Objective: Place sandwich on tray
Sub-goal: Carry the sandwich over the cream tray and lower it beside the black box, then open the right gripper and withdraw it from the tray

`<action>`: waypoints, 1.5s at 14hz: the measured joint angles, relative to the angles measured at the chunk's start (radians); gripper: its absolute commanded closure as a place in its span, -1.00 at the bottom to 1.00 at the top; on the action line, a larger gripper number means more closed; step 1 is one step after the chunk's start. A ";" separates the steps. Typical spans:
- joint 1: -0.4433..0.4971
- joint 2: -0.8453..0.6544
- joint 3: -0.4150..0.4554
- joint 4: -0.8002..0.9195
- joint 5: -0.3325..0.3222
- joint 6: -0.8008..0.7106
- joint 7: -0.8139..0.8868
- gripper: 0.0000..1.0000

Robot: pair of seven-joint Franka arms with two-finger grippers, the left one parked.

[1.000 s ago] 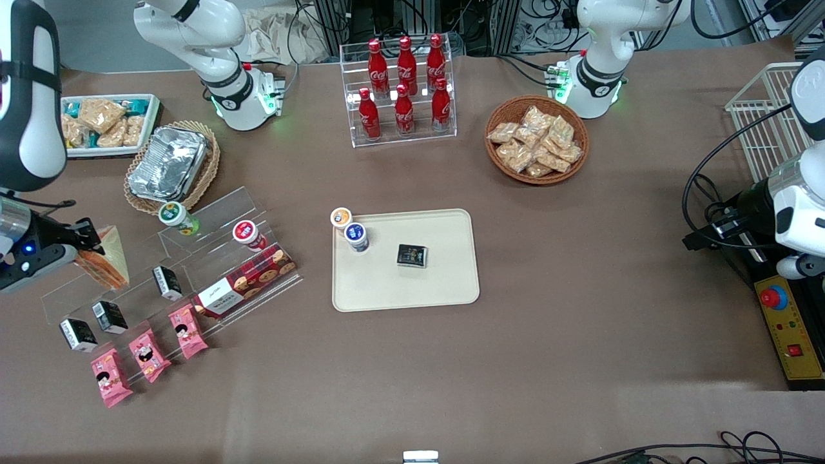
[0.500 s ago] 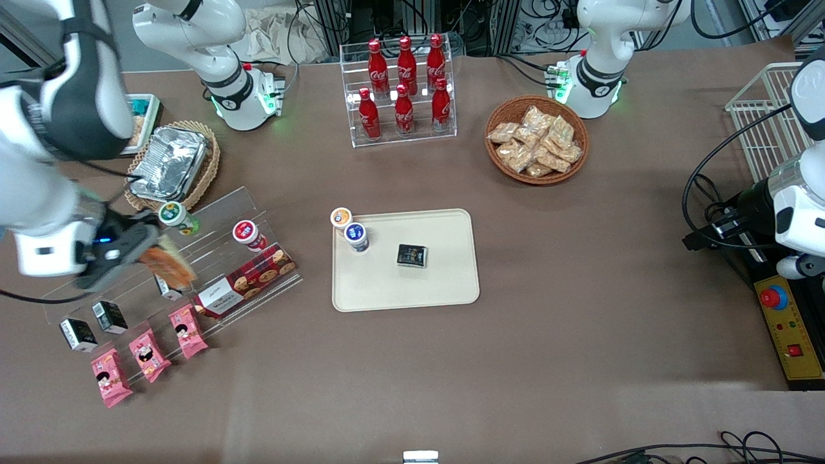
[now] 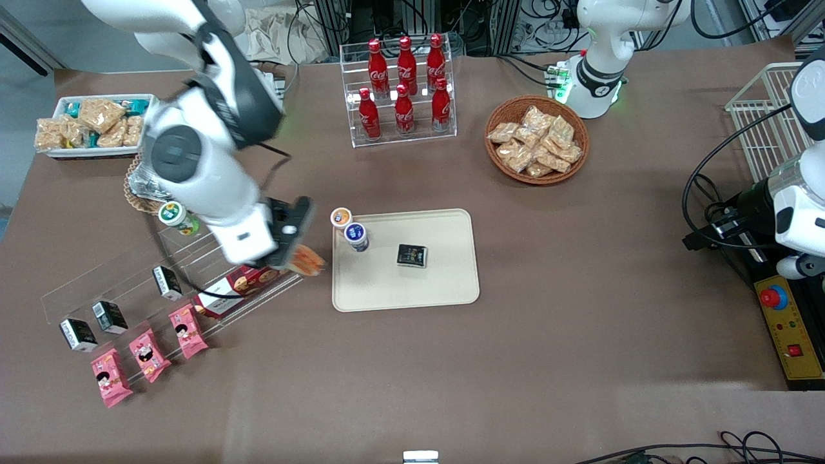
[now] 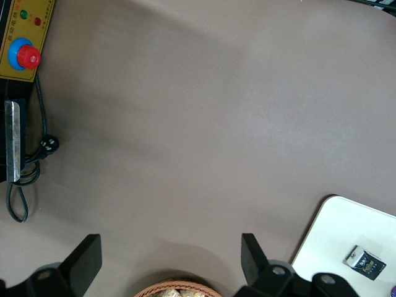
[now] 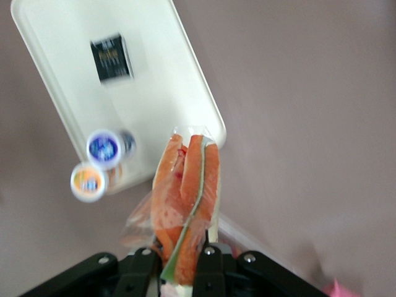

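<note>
My right gripper is shut on the sandwich, a clear-wrapped wedge with orange, red and green layers, and holds it in the air above the table just beside the cream-beige tray, at the tray's edge toward the working arm's end. In the right wrist view the sandwich is pinched between my black fingers, with the tray ahead of it. On the tray lie a small black packet and a blue-lidded cup.
An orange-lidded cup stands at the tray's corner. A clear acrylic stepped stand holds a cookie box, small black boxes and pink snack packets. A cola bottle rack and a snack basket stand farther from the camera.
My gripper has carried the sandwich off the acrylic stand and sideways toward the tray; the arm now reaches over the stand and the foil container.
</note>
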 measured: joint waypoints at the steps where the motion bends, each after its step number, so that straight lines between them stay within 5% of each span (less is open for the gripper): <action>1: 0.026 0.042 0.005 0.000 0.000 0.053 0.000 0.68; 10: 0.182 0.308 0.007 0.007 -0.010 0.427 -0.003 0.66; 11: 0.183 0.321 0.007 0.008 -0.019 0.443 -0.004 0.18; 12: 0.183 0.333 0.007 0.008 -0.024 0.464 -0.004 -0.61; 13: 0.183 0.342 0.007 0.009 -0.024 0.482 -0.005 -0.98; 18: 0.171 0.328 0.005 0.039 -0.023 0.496 0.082 -0.99; 21: 0.137 0.281 0.003 0.043 0.038 0.431 0.104 -0.99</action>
